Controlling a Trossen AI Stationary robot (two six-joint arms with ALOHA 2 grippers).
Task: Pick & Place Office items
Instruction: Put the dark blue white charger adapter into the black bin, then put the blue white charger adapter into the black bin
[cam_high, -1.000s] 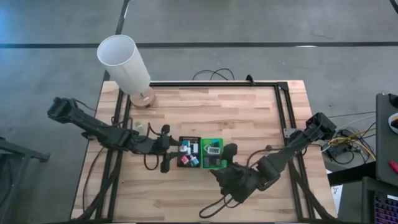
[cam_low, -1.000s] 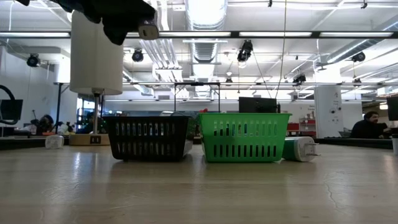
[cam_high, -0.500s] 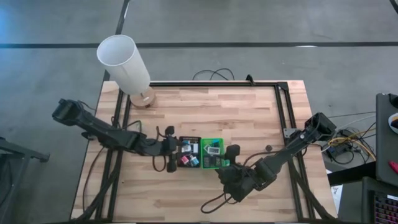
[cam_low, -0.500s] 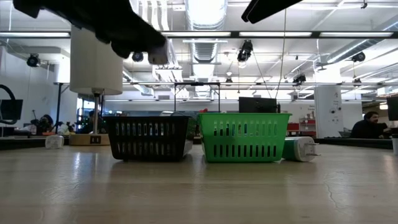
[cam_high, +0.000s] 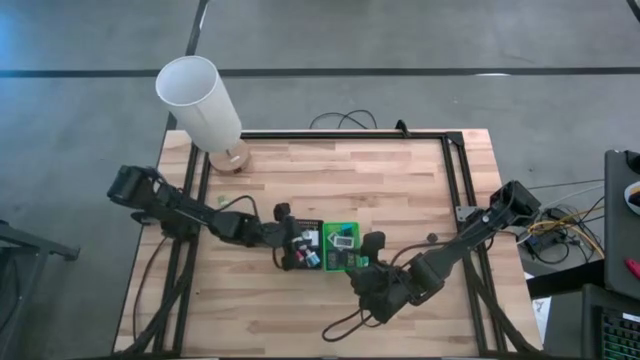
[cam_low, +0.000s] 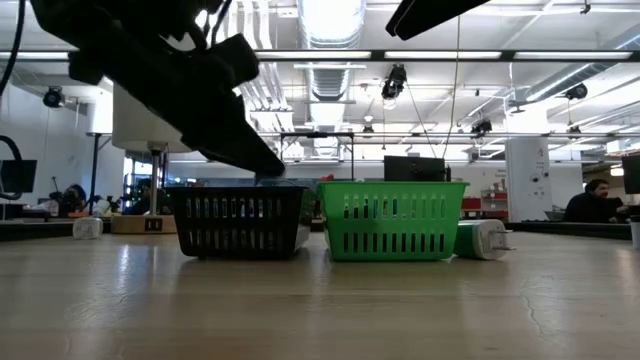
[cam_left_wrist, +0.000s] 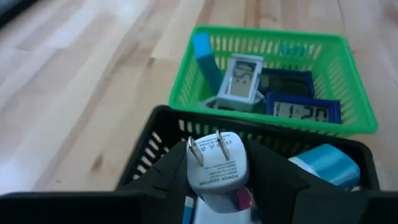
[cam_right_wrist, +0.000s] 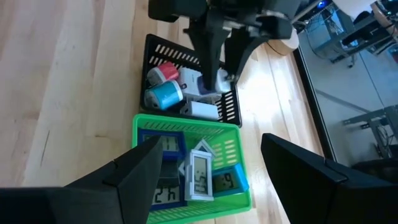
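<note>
My left gripper (cam_high: 291, 240) is shut on a white plug adapter (cam_left_wrist: 217, 167), one of the office items. It holds the adapter over the left rim of the black basket (cam_high: 305, 248). That basket holds teal, pink and white pieces (cam_right_wrist: 165, 93). The green basket (cam_high: 343, 247) stands beside it on the right with small digital clocks (cam_left_wrist: 241, 76) inside. My right gripper (cam_right_wrist: 217, 180) hovers open above the green basket's near right corner, with nothing between its fingers. My left gripper pinches the adapter's white body (cam_left_wrist: 202, 180) between its two fingers, one on each side. The two metal prongs (cam_left_wrist: 210, 148) point forward, away from the wrist. The fingers slant down from the table's left. The adapter hangs clear, about level with the black basket's rim (cam_left_wrist: 163, 116).
A tall white lamp (cam_high: 200, 100) stands at the table's far left corner. A green-and-white cylinder (cam_low: 481, 240) lies on the table right of the green basket. A small dark item (cam_high: 432, 238) lies farther right. Bare wood stretches along the near edge.
My left gripper has come down and toward the table's right, carrying the adapter from left of the black basket to just over its rim. My right gripper has sunk a little over the green basket.
</note>
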